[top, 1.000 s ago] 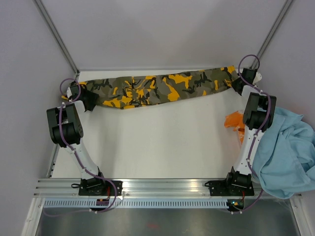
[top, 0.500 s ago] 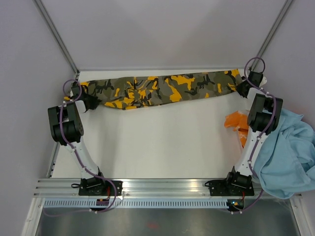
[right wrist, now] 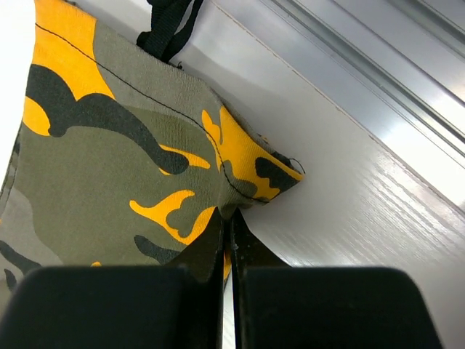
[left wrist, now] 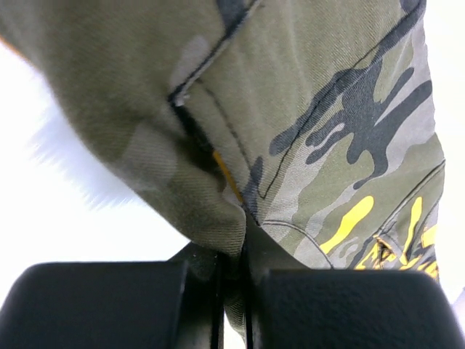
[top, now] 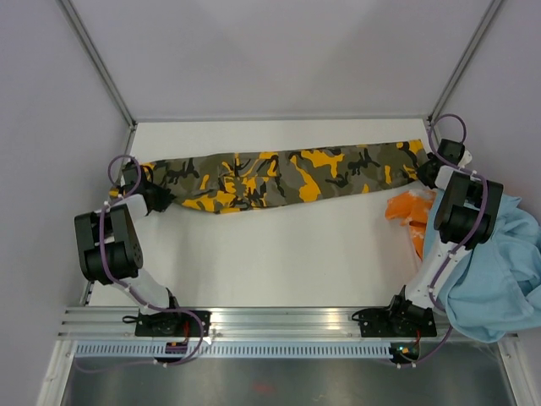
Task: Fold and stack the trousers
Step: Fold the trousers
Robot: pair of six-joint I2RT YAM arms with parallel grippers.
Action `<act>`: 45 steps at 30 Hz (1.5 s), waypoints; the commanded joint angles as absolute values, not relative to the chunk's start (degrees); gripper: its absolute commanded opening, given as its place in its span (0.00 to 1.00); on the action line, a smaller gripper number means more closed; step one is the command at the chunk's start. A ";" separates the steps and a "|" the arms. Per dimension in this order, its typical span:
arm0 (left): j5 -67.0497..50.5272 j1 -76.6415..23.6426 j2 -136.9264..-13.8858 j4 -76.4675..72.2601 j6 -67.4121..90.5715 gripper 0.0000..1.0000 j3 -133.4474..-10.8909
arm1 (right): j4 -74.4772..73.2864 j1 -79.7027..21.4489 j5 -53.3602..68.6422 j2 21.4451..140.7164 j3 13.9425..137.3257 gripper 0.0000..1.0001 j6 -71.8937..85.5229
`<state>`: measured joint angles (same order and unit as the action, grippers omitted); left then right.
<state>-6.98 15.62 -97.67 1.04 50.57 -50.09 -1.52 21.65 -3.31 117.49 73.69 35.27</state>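
Black left gripper [left wrist: 231, 270]: jaws pinched together on a fold of the camouflage trousers [top: 279, 176], cloth bunched right between the pads. Right gripper [right wrist: 227, 243] same, jaws clamped on a yellow-orange corner at the trousers' other end. Black strap [right wrist: 168, 22] hangs off the cloth edge just beyond that corner. Trousers stretch as one long band across the far half of the white table [top: 279, 262], left end at the left gripper, right end at the right gripper, middle-left sagging slightly toward the near side. Resting on the table or just above it: cannot tell. Orange garment [top: 404, 210] bunched near the right arm, touching the light-blue garment [top: 494, 254] heaped over the table's right edge. Aluminium rail [top: 279, 321] along the near edge carries both arm bases.
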 commanded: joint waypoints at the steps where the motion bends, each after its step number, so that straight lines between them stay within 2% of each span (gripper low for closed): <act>1: -4.49 15.73 -92.73 3.43 45.36 0.02 -47.82 | -4.21 22.15 -4.93 115.49 72.51 0.00 31.38; 2: -4.57 15.65 -92.20 4.04 44.83 0.02 -47.64 | -4.91 22.15 -4.40 115.58 72.77 0.03 29.98; 5: -5.62 15.73 -90.88 5.62 42.63 0.06 -48.33 | -7.64 22.15 -0.19 115.40 75.23 0.28 26.73; 6: -6.06 15.73 -90.01 5.97 41.84 0.09 -48.60 | -9.56 22.15 3.22 114.70 76.97 0.41 23.93; 7: -7.46 15.56 -89.39 6.15 39.40 0.22 -48.95 | -10.36 22.15 4.47 114.35 78.12 0.50 22.60; 8: -8.25 15.64 -88.78 6.41 37.90 0.32 -49.83 | -11.68 22.15 5.96 113.91 81.44 0.65 21.11; 9: -9.83 15.47 -87.38 7.72 36.58 0.53 -50.44 | -16.21 22.15 7.80 113.82 83.82 0.73 17.96; 11: -11.24 15.29 -85.62 9.22 32.53 0.65 -52.54 | -22.03 22.15 10.71 114.69 89.71 0.90 14.52; 12: -12.56 15.21 -83.60 10.53 30.08 0.72 -53.34 | -28.67 22.15 11.68 116.35 96.78 0.98 11.37; 13: -13.18 15.12 -82.54 11.33 29.01 0.81 -54.05 | -31.26 22.15 11.60 117.06 100.16 0.98 10.29; 15: -14.32 15.03 -80.69 13.78 26.65 0.85 -56.59 | -35.23 22.15 10.73 118.03 106.57 0.98 8.10; 22: -17.31 14.94 -74.80 14.51 24.17 0.86 -58.36 | -26.63 22.15 7.03 118.99 107.22 0.98 2.04; 29: -25.13 14.68 -74.71 4.67 23.99 0.86 -55.20 | -33.31 22.15 5.98 134.80 121.19 0.98 -4.74; 41: -24.43 14.50 -76.20 3.08 24.70 0.86 -55.02 | -32.26 22.15 4.22 142.03 119.80 0.98 -5.27; 45: -24.08 14.41 -76.20 3.08 24.43 0.86 -54.93 | -32.43 22.15 5.53 142.91 119.27 0.84 -5.27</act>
